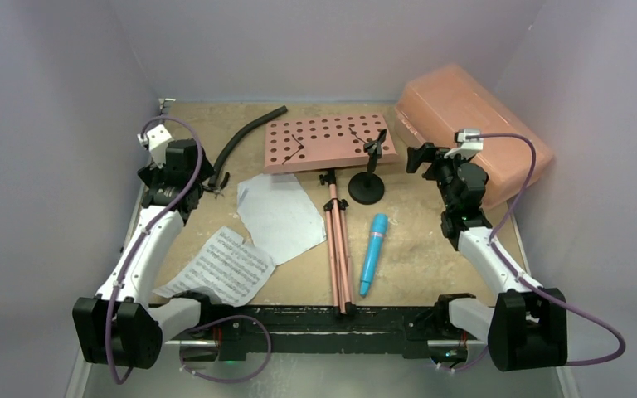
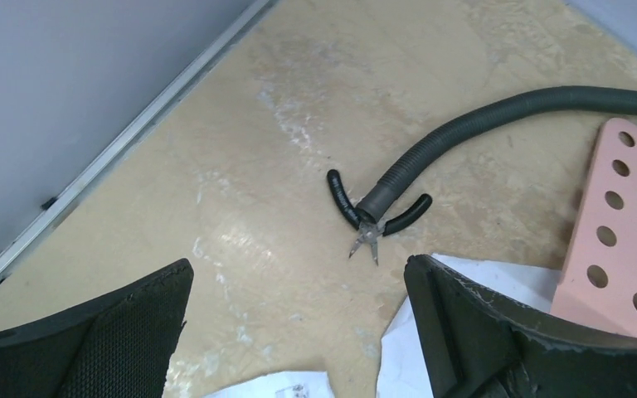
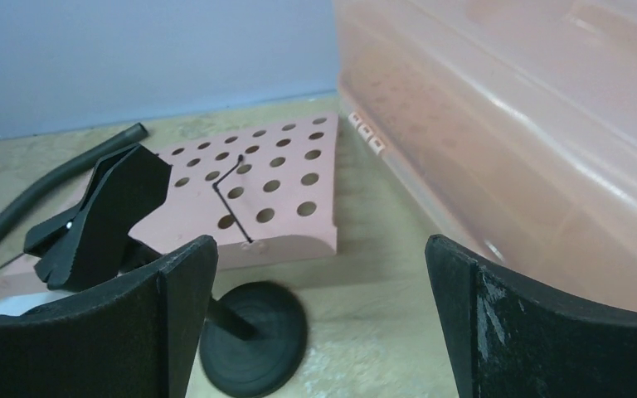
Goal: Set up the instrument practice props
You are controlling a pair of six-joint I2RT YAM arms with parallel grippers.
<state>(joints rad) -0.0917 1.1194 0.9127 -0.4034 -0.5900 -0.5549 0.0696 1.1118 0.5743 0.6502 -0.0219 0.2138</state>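
Music stand point(image 1: 329, 143) lies flat; the printed page point(image 1: 226, 265) has a corner hidden under the left arm point(image 1: 145, 249). Left hand point(image 2: 299, 274) and right hand point(image 3: 322, 249) gape wide, empty.

Both arms point(image 1: 141, 249) are white and black, with purple cables point(image 1: 113, 332).

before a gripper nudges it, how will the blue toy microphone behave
The blue cylindrical toy microphone lies flat on its rounded side, so it would probably roll if pushed sideways. It looks like smooth plastic, so likely light and a bit slippery.
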